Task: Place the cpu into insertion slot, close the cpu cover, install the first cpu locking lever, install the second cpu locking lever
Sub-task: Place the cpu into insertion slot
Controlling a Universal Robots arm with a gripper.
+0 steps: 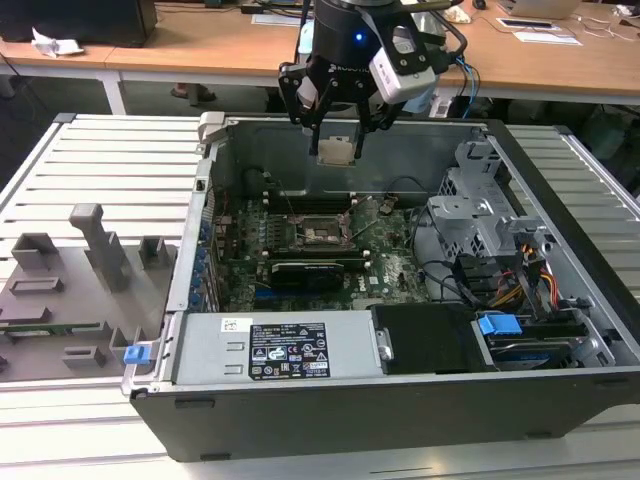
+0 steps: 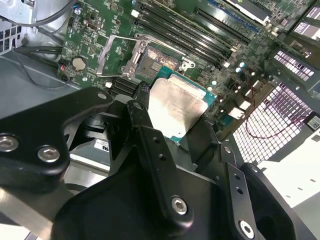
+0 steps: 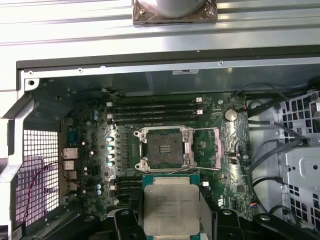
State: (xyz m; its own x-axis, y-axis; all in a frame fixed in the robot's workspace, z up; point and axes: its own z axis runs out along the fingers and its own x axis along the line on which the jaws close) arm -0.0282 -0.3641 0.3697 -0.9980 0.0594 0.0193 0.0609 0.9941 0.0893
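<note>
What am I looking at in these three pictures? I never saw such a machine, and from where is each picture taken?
A robot arm works over an open computer case that lies on a slatted grey table. The exterior view comes from a camera off the arm; both wrist views come from cameras riding on the arm, looking into the case. The arm's pincer grips the cpu, a flat square chip, above the green board. The dark square there is the insertion slot, with no chip in it; its metal cpu cover is swung open. Grey holders rest on the table.
</note>
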